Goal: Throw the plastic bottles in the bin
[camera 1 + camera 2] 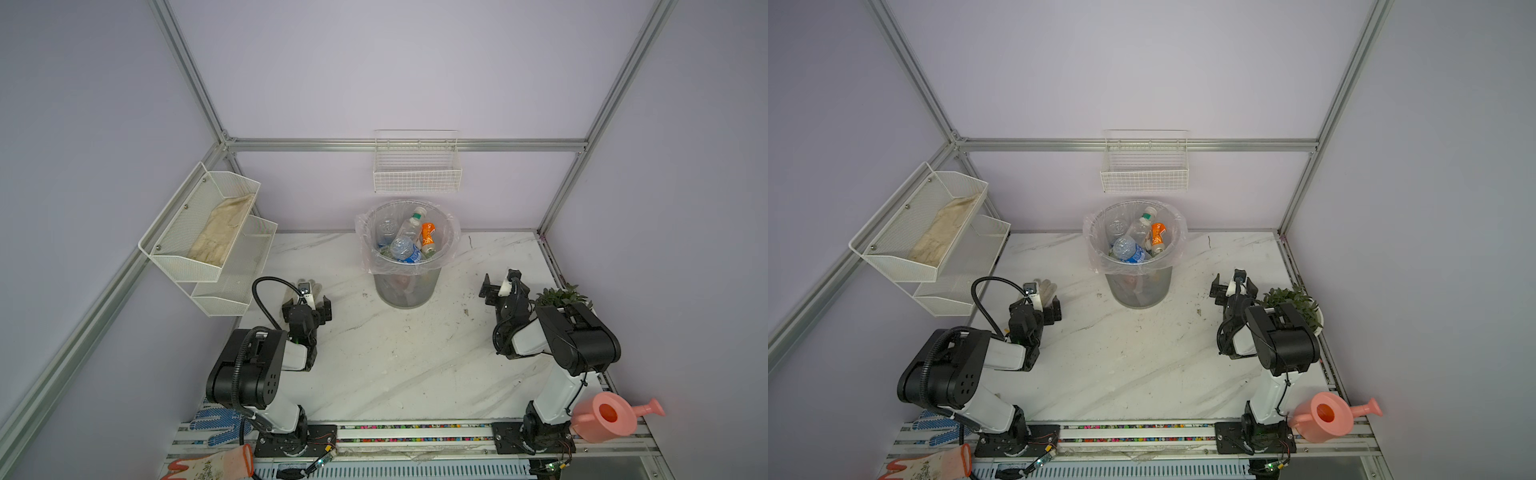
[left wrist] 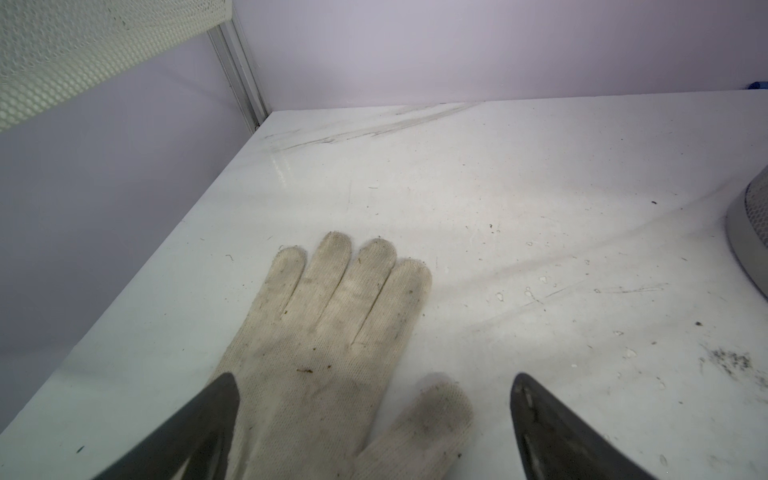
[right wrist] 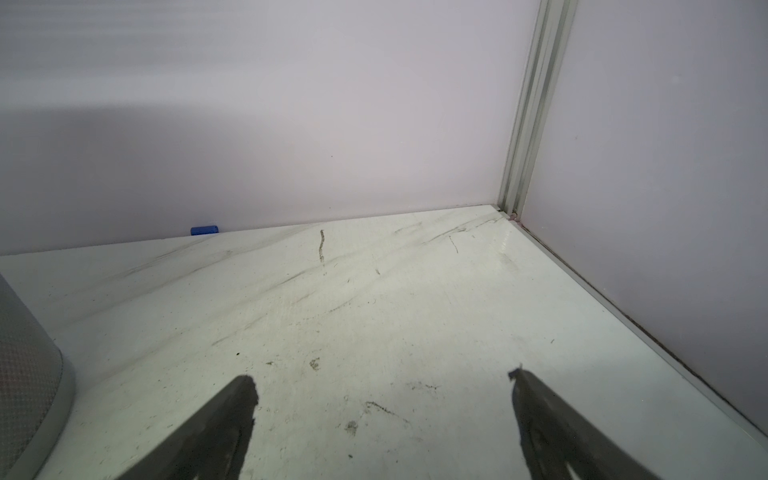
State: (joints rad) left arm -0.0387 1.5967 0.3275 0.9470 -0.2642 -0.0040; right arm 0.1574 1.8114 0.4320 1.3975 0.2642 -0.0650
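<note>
We see the bin (image 1: 407, 291) standing at the far middle of a white table (image 1: 395, 365), with the plastic bottles (image 1: 405, 249) piled inside it close to the rim. No bottle shows on the table in any view. The left gripper (image 2: 374, 378) hovers to the left of the bin, jaws spread wide and empty, above a glove (image 2: 332, 324) lying flat. The right gripper (image 3: 382, 378) hangs to the right of the bin, jaws likewise spread wide over bare table, with a leafy potted plant (image 1: 1291, 301) just beside its arm. We judge the task nearly or fully done. Closing the left jaws here would likely catch only air, not a bottle. Any further smooth, round bottle dropped on so high a pile could roll over the rim. An arm brushing the slack clear bag (image 1: 365, 249) could drag or tip the bin, which looks light. The bin is a round grey mesh cylinder, and the thin bag folds loosely over its rim. The bottles are clear, ribbed and glossy, some with blue labels, and one orange-labelled bottle (image 1: 428, 237) slants among them. The glove is knitted, cream and soiled. The table is marble-patterned, scuffed and speckled with dirt. A small blue object (image 3: 203, 230) sits by the far wall, too small to identify.
</note>
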